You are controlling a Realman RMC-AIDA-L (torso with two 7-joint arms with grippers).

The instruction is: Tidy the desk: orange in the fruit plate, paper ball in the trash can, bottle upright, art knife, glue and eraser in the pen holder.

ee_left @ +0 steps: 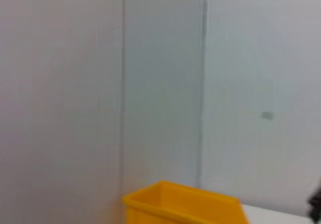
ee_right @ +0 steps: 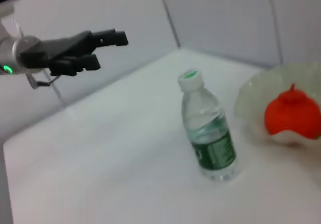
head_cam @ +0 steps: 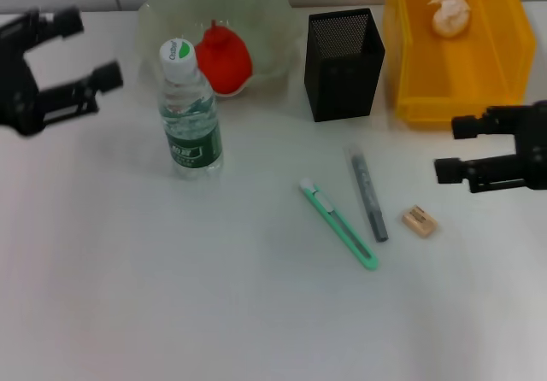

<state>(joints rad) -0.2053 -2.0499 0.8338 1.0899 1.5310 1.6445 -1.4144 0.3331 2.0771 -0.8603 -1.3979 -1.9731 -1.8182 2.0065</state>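
Three small items, the art knife point(head_cam: 339, 225), glue point(head_cam: 368, 195) and eraser point(head_cam: 420, 220), lie close together near the pen holder point(head_cam: 344, 64), so the right gripper point(head_cam: 453, 150), released and empty to their right, could nudge a neighbour while picking one, while the left gripper point(head_cam: 90, 49) hovers open far left.

White desk point(head_cam: 171, 313) meets a grey (panel-seamed) wall point(ee_left: 160, 73).
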